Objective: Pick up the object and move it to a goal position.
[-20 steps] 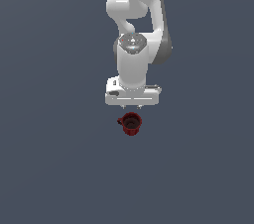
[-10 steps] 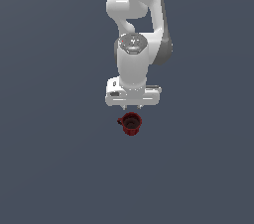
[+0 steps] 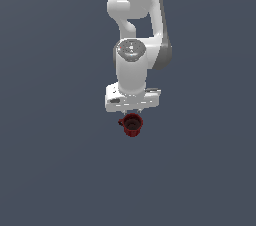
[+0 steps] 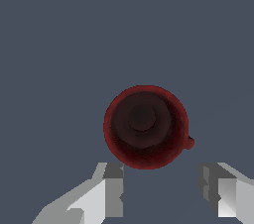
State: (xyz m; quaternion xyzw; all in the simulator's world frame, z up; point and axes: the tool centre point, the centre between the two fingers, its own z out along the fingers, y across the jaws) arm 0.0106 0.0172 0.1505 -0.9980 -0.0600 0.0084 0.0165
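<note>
Hovering above the mug (image 3: 132,125), the claw (image 4: 161,193) is spread wide and grips nothing; both fingers (image 4: 113,188) show in the wrist view with a clear gap between them, neither touching the mug; the gap looks slightly narrower than the mug's body.

Mug: small, dark red, dark inside, upright, mouth up; it rests on the plain grey counter (image 3: 50,170), whose edges and corners lie out of frame, so no placement against them is possible; exterior view shows the mug just beyond the lower end of the white arm (image 3: 132,70), close under the claw block; handle is a small nub on one side of the rim (image 4: 189,142).

No goal marker visible in either view.

Judgement: approach stage, grasp not yet made; the mug is not centred between the fingers in the wrist view but sits off toward one end of the gap.

Risks:
- descent without re-centring; a fingertip could land on the rim and tip or shove the mug;
- handle nub catching a finger on closing; the mug could twist and the hold go crooked;
- closing too high on the round wall; the mug may slip out on lifting.
</note>
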